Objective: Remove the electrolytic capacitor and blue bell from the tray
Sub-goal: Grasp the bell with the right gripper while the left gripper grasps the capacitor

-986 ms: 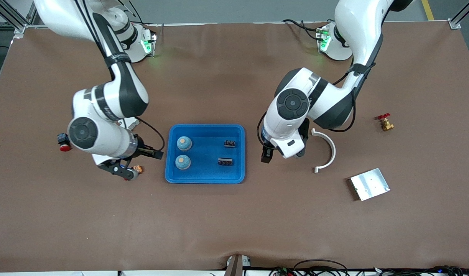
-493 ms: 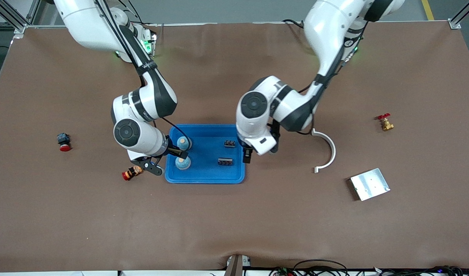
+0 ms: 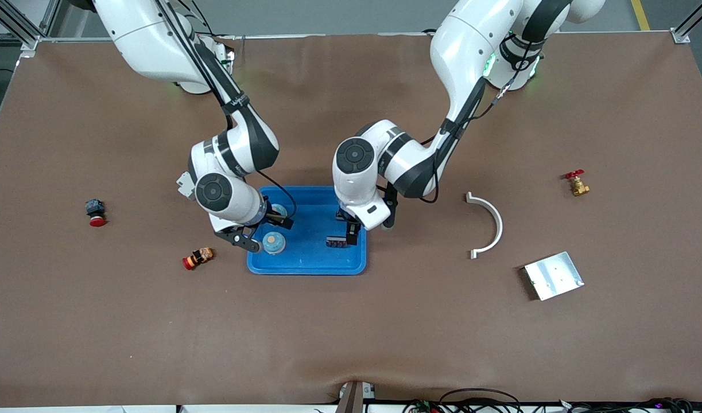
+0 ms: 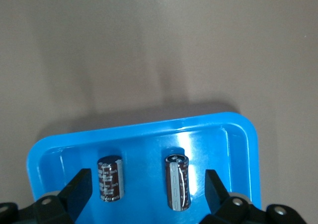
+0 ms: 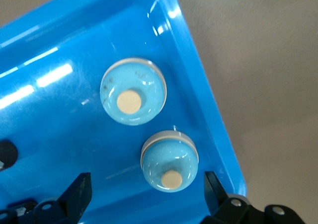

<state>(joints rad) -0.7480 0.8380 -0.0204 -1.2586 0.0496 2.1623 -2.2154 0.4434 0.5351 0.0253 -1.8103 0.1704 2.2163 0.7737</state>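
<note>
A blue tray [image 3: 305, 268] holds two light-blue bells and two dark capacitors. My right gripper [image 3: 268, 222] is open and empty over the bells. One bell [image 3: 274, 243] shows whole; the other [image 3: 279, 210] is partly hidden by the gripper. In the right wrist view both bells [image 5: 133, 91] [image 5: 169, 161] sit in the tray [image 5: 201, 87], just ahead of the right gripper [image 5: 147, 196]. My left gripper [image 3: 351, 229] is open and empty over the capacitors [image 3: 337, 242]. In the left wrist view two capacitors [image 4: 110, 179] [image 4: 178, 182] lie in the tray [image 4: 149, 127], ahead of the left gripper [image 4: 147, 194].
A red-and-black button [image 3: 95, 211] and a small orange-and-red part [image 3: 197, 257] lie toward the right arm's end. A white curved bracket [image 3: 488, 226], a metal plate [image 3: 553, 275] and a brass valve with a red handle [image 3: 576, 183] lie toward the left arm's end.
Both arms have swung in from beside the tray and now hang over it. The right gripper has come over the bells, the left gripper over the capacitors.
</note>
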